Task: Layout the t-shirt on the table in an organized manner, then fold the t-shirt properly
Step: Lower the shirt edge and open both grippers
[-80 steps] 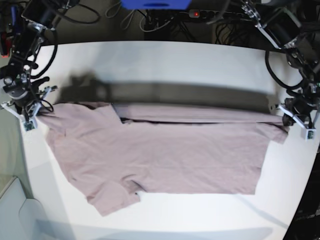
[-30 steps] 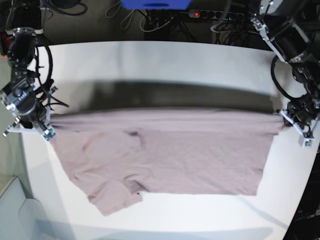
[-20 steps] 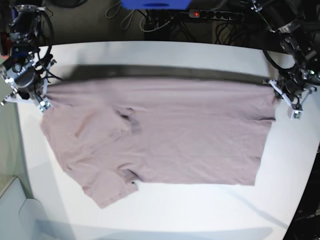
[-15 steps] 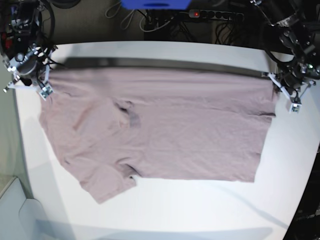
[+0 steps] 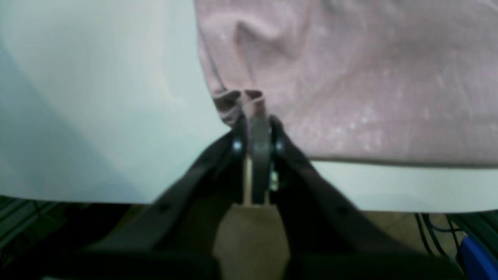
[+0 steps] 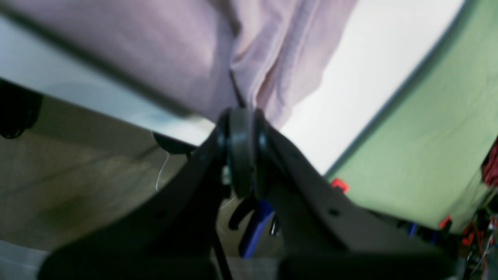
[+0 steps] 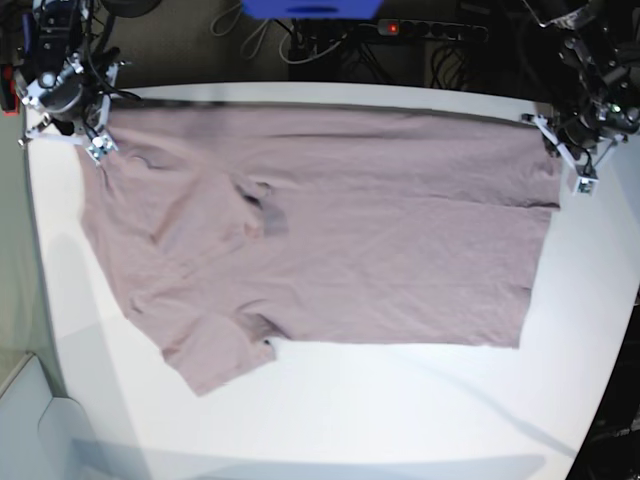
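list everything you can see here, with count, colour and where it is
t-shirt: one, dusty mauve-pink, spread across the table, far edge near the table's back edge
table: one, white, under the shirt
power strip: one, dark with a red light, behind the table
blue object: one, top edge of the base view, cut off
left gripper: one, dark, shut on the shirt's far corner, base view's right
right gripper: one, dark, shut on the shirt's far corner, base view's left
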You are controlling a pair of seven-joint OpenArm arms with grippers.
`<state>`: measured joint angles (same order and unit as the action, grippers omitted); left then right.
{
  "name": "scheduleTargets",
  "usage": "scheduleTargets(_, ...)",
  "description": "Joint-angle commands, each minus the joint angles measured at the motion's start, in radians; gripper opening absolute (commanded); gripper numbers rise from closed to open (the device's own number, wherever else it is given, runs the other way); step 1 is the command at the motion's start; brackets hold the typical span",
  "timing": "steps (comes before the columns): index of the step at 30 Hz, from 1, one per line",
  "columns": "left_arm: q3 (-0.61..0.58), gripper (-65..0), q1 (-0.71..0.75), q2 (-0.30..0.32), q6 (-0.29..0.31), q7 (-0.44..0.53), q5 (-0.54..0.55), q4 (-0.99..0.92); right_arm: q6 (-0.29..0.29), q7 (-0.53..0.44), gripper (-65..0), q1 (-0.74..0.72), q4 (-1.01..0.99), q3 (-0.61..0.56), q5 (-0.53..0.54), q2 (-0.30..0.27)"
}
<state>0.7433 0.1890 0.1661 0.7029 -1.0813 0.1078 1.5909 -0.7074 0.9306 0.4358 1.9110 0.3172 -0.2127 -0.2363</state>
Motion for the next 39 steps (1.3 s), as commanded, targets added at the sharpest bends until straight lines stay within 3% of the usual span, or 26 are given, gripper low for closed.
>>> scheduleTargets(1,0.003,-64.8,0.004,0.016,-0.005,0.003,0.000,0.030,0.009,-0.003,-65.0,0.002,0.015,0.009,-0.008,-0.011)
scheduleTargets(20,-0.003,-64.3,0.010,0.016,-0.005,-0.006,-0.007,0.065,0.009,-0.003,-65.0,0.002,0.015,0.012,-0.008,-0.016)
scheduleTargets(22,-0.003,-60.6,0.010,0.016,-0.005,-0.007,-0.007,0.065,0.009,-0.003,-60.9,0.002,0.015,0.012,-0.008,-0.016)
scheduleTargets(27,-0.003,-43.7,0.031,0.019,-0.005,-0.009,-0.001,0.075,0.009,-0.003,-42.2,0.002,0.018,0.012,-0.008,-0.018)
scheduleTargets(30,0.000,-42.7,0.033,0.022,-0.005,-0.004,0.000,0.075,0.009,-0.003,-35.0,0.002,0.020,0.032,-0.008,-0.024)
scheduleTargets(36,0.003,-42.6,0.039,0.023,-0.005,-0.001,0.000,0.133,0.009,-0.003,-33.6,-0.007,0.020,0.116,-0.008,-0.034)
scheduleTargets(39,0.003,-42.6,0.039,0.023,-0.005,-0.006,0.000,0.182,0.009,-0.005,-33.6,-0.009,0.020,0.138,-0.008,-0.067)
